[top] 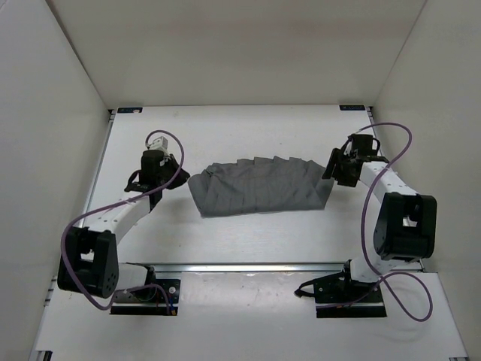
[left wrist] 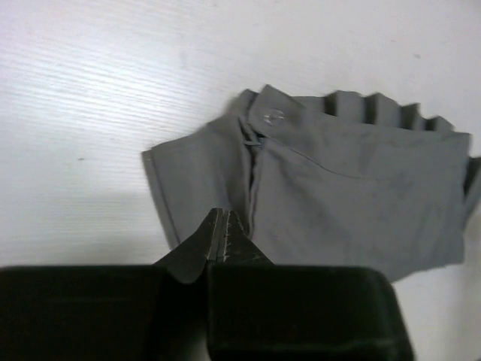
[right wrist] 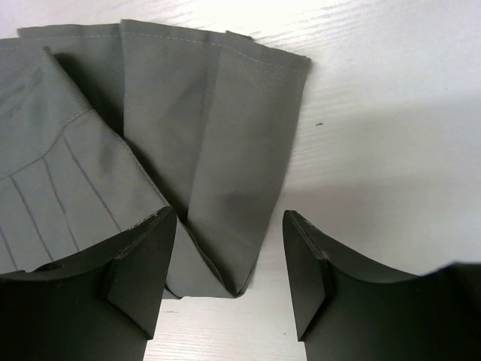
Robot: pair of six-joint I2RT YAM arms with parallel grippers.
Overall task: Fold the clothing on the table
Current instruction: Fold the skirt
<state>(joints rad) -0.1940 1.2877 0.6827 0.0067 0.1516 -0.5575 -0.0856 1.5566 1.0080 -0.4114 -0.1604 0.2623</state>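
Though the clothing (top: 259, 188) already lies fairly flat across the middle of the table (top: 248, 131), it looks only half tidied: one long side is gathered in a row of pleats, and at the left end a flap sticks out beside a small button (left wrist: 272, 116). Each arm waits at one end of it, which makes sense to me if the cloth is to be lifted by both ends and doubled over. At the right end, the right gripper (right wrist: 229, 218) has its fingers spread wide on either side of the folded corner, placed as if to come down and pinch that edge. At the left end, the left gripper (left wrist: 223, 233) has its fingers pressed tightly together, the tips pointing at the flap. I see no cloth caught between them, though from this angle I can't say whether the tips touch the fabric or hang just above it.
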